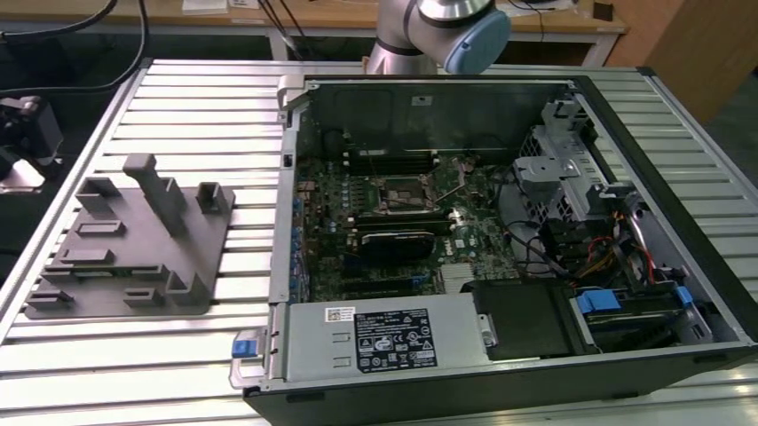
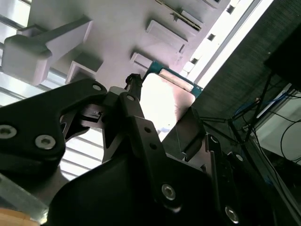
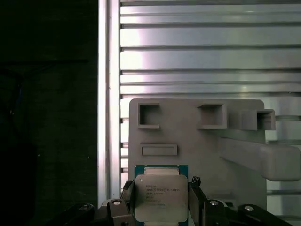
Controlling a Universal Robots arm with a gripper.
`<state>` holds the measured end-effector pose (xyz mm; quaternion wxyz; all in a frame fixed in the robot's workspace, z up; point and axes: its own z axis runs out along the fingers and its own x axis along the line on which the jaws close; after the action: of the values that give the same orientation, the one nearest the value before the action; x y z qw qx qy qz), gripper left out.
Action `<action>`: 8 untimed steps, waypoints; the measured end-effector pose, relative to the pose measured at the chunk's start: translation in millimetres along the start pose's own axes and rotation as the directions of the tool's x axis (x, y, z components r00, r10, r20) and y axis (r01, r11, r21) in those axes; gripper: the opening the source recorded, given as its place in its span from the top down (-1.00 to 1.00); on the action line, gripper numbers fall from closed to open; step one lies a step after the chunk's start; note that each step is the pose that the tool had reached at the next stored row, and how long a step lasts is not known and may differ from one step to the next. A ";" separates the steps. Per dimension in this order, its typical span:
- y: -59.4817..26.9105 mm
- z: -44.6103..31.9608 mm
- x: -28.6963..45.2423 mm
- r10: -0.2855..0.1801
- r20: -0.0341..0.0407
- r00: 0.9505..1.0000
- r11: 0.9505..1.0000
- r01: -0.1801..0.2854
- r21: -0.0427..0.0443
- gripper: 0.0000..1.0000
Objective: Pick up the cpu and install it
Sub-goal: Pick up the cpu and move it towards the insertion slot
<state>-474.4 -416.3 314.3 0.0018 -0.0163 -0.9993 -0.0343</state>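
Silver-topped cpu is gripped flat in my claw, its fingers closed on opposite edges, held above the grey fixture tray on the worktop.

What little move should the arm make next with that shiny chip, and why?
The fingers clamp the silver square cpu on two sides, above the grey plastic tray, so it should probably travel toward the open black computer case.
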 end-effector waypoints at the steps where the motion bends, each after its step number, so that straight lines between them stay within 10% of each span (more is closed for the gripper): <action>1: 0.2 -2.7 0.0 0.000 0.000 1.000 1.000 0.000 0.000 -0.08; 8: 1.4 -20.5 0.1 0.000 0.000 1.000 1.000 0.000 -0.001 -0.08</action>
<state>-474.4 -416.3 334.9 0.0018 -0.0163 -0.9993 -0.0346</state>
